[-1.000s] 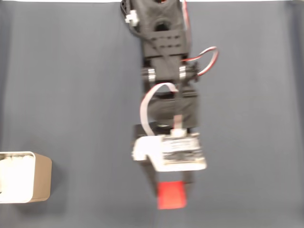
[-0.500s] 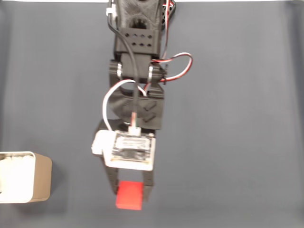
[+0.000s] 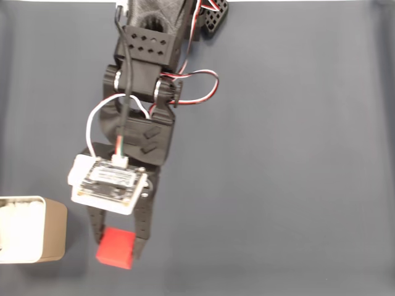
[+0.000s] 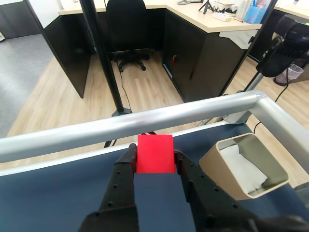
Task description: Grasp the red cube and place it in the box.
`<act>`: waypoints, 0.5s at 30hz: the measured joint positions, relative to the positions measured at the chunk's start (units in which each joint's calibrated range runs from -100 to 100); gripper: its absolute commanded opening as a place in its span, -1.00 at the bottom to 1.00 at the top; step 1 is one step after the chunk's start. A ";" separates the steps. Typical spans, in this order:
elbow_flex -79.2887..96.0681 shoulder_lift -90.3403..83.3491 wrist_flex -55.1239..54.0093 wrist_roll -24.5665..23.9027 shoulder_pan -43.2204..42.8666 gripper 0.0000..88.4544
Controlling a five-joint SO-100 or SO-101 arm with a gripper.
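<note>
Red cube (image 3: 115,248) sits clamped between the fingers (image 4: 128,162) of the gripper (image 3: 117,246) above the tabletop (image 3: 296,185), transport step underway, next requiring travel over the box (image 3: 54,229) before release.

Pincer (image 3: 115,246) apparently raised, clamping red cube (image 3: 115,248).

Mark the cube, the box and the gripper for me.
cube (image 3: 115,248), fixed view, top face.
box (image 3: 55,227), fixed view, tan outer wall.
gripper (image 4: 154,157), wrist view, between the fingertips clamping the cube.
</note>
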 measured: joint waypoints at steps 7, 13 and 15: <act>-1.08 0.00 0.00 0.00 3.49 -0.96; -4.16 0.35 0.00 -0.20 6.60 -0.96; -5.61 1.56 0.00 -0.29 7.64 -0.96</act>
